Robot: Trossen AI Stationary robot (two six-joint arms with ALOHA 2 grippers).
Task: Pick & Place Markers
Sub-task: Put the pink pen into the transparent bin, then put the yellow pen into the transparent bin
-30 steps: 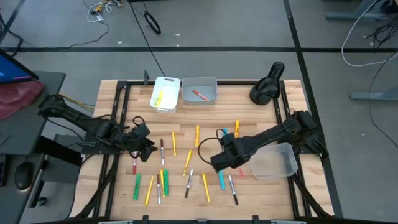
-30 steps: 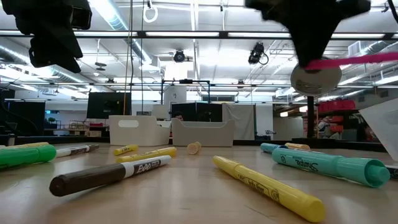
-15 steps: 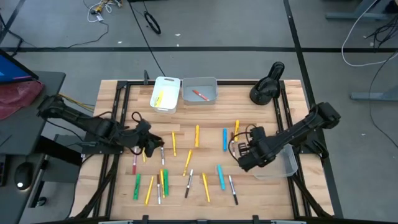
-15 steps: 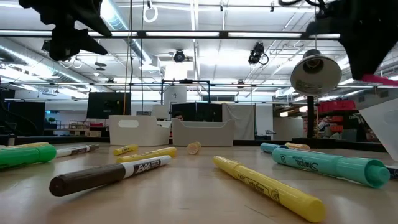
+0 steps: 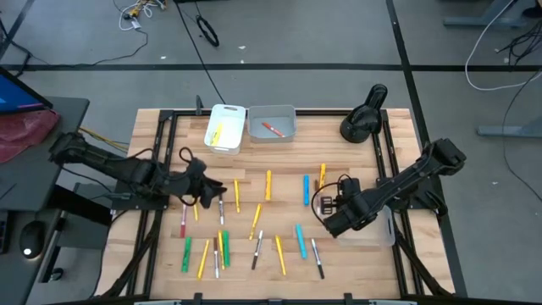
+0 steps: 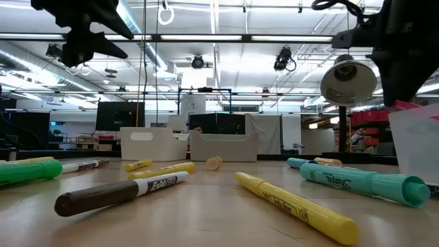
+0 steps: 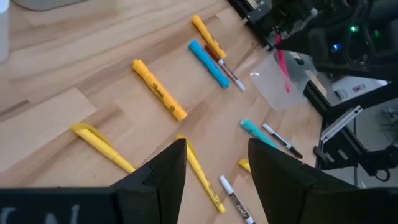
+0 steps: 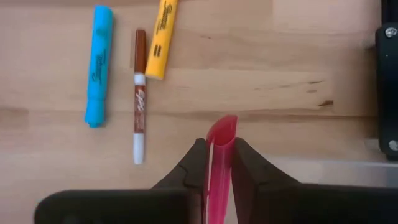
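Observation:
Several markers lie scattered on the wooden table (image 5: 279, 169), among them a light blue one (image 8: 98, 65), a brown-capped white one (image 8: 139, 93) and yellow ones (image 7: 158, 90). My right gripper (image 8: 217, 146) is shut on a pink marker (image 7: 283, 65) above the left rim of a clear bin (image 5: 381, 224), at the table's right. My left gripper (image 7: 214, 165) hangs open over the table's left part (image 5: 206, 191), with nothing between its fingers. My right gripper pinches the pink marker between its two fingers (image 8: 194, 163). The marker runs along the fingers, and its free end (image 8: 222, 124) sticks out past the fingertips. The fingers slant steeply down. The marker is lifted clear, pointing down at a tilt over the clear bin (image 7: 277, 90).
A white bin (image 5: 226, 127) with a yellow marker and a grey bin (image 5: 272, 123) with a red one stand at the far edge. A black lamp (image 5: 362, 114) stands at the far right. Black frame rails (image 5: 161, 161) run along the table's sides.
My right gripper has carried the pink marker from the table's middle toward the right edge and down to the clear bin, rolling on the way; the marker has gone from nearly level to steeply tilted. My left gripper has tipped upward and shifted a little toward the table's middle.

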